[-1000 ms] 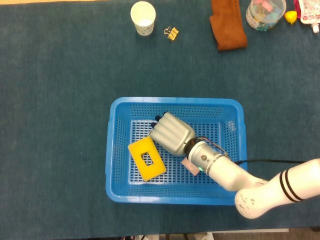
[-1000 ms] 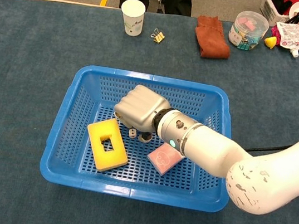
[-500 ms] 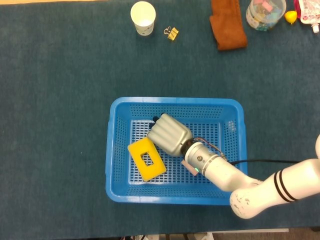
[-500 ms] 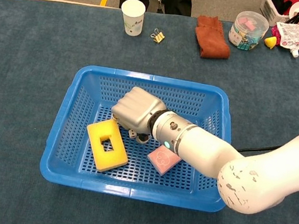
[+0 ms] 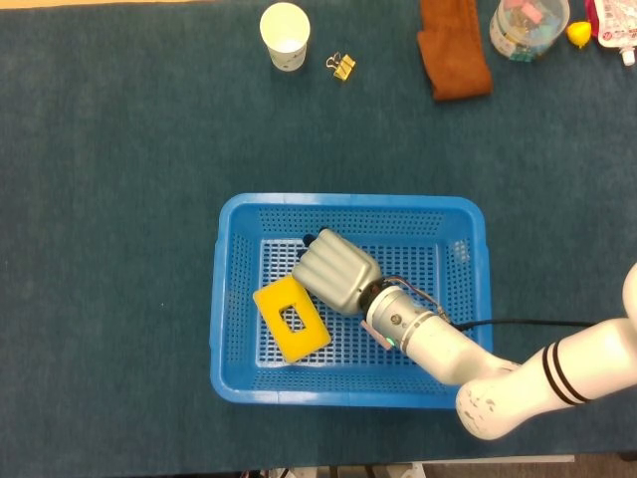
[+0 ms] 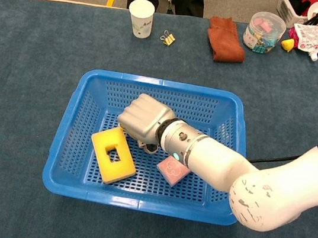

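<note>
On the blue cloth at the far left of the back row we see a paper cup (image 5: 285,36), with a binder clip (image 5: 342,67) just to its right. In front, near the middle of the table, a blue basket (image 5: 228,299) holds a yellow block (image 5: 291,319) with a rectangular hole, lying tilted in the left half of the basket floor. Our right hand (image 5: 335,271) sits inside the basket just right of the block, at its upper edge; its fingers are curled down under the palm, and we cannot tell whether they are clenched on anything. In the chest view a pink card (image 6: 173,169) lies on the basket floor right of the block, partly under the forearm. Further right along the back edge lie a brown cloth (image 5: 453,45), a clear tub (image 5: 528,25) and a yellow piece (image 5: 579,34).
</note>
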### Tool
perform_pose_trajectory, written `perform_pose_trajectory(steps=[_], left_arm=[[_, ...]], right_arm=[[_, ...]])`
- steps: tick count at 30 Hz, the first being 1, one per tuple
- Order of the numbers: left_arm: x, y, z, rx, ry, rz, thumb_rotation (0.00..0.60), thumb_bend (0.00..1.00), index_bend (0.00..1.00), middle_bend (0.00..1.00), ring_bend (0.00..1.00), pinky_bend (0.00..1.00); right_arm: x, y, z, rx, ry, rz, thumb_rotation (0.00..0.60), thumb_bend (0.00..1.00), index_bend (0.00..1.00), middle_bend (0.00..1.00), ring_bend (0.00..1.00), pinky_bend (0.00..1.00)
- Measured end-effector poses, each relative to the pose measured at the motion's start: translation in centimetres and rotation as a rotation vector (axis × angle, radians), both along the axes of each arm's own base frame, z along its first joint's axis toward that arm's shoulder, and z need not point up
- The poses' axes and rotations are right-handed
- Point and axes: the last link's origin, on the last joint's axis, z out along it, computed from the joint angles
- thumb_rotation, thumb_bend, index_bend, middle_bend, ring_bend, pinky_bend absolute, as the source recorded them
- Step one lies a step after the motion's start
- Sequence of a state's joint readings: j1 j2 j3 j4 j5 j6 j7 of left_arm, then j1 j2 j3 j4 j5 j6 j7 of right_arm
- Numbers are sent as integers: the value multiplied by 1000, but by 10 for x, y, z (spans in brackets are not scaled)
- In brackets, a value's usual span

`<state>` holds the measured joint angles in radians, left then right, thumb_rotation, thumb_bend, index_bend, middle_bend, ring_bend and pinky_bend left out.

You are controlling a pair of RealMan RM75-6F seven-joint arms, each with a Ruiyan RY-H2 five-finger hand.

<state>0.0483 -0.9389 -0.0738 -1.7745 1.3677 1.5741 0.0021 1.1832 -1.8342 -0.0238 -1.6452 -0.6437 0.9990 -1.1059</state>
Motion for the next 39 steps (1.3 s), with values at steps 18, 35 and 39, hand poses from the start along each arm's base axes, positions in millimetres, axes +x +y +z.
perform_pose_trajectory(steps=[18, 35, 39], left_arm=[[1, 0, 1, -8, 4, -4, 600, 230, 323, 322, 232, 239], [3, 9, -7, -55, -8, -25, 600, 230, 323, 322, 231, 239], [5, 11, -9, -64, -11, -30, 600, 230, 323, 322, 231, 239]], right_arm=[[12, 1, 49, -19, -122, 4, 600, 228, 566, 418, 306, 473], [-51, -38, 200, -330, -298, -217, 600, 228, 566, 418, 306, 473], [-77, -51, 206, -367, -260, -278, 600, 228, 566, 418, 306, 473]])
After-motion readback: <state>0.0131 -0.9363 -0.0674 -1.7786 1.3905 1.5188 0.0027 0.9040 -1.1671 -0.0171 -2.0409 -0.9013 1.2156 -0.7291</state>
